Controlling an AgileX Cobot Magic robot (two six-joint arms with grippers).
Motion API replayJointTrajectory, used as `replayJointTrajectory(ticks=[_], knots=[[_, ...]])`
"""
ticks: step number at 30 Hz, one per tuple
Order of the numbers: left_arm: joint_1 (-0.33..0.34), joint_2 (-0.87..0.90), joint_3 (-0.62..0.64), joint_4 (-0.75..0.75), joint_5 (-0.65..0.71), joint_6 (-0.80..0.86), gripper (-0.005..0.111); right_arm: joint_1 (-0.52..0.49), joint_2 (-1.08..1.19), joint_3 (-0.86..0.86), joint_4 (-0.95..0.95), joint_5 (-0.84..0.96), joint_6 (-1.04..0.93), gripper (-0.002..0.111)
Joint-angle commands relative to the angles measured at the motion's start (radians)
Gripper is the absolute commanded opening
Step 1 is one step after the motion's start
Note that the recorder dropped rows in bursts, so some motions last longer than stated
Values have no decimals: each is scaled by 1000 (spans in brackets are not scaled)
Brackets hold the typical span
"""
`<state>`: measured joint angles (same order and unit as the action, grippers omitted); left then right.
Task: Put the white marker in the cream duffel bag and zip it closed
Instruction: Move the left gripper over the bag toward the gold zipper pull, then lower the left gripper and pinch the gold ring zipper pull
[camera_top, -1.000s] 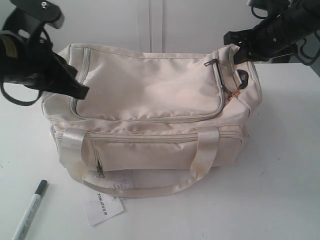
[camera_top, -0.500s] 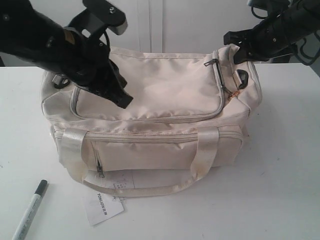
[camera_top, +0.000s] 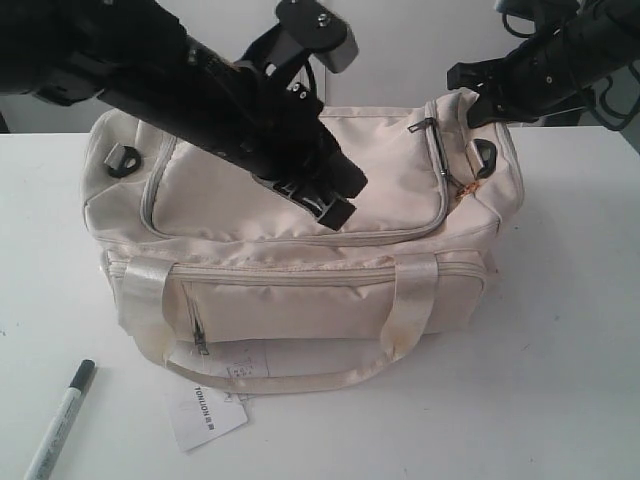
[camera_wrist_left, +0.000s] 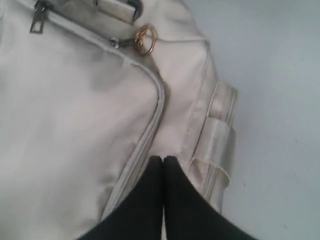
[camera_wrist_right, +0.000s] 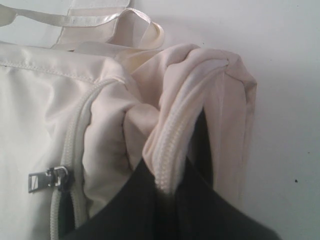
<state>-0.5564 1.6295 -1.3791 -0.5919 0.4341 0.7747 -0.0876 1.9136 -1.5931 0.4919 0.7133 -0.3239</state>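
The left gripper (camera_wrist_left: 163, 161), jaws pressed together and empty, hovers over the top panel of the cream duffel bag (camera_top: 400, 190). The right gripper (camera_wrist_right: 167, 187) is clamped on the bag's piped end seam. Best play: part the left jaws, pinch the ringed zip pull (camera_wrist_left: 145, 39), and draw along the track against that hold. The white marker (camera_top: 60, 420) lies at the near-left corner of the table (camera_top: 560, 350).

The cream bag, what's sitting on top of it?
Over the cream duffel bag hangs the left gripper, fingers shut, empty. The right gripper pinches a fold at its end. The left arm hides part of the top flap. The white marker lies on the table.
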Motion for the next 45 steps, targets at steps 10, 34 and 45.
replayJointTrajectory(ticks=[10,34,45], knots=[[-75,97,-7,-373,-182,520,0,-2,-3,-4,8,-5,-12,0],[-144,266,-132,-369,-363,643,44,-2,-3,-4,8,-5,-12,0],[-144,326,-164,-369,-355,643,44,-2,-3,-4,8,-5,14,0]])
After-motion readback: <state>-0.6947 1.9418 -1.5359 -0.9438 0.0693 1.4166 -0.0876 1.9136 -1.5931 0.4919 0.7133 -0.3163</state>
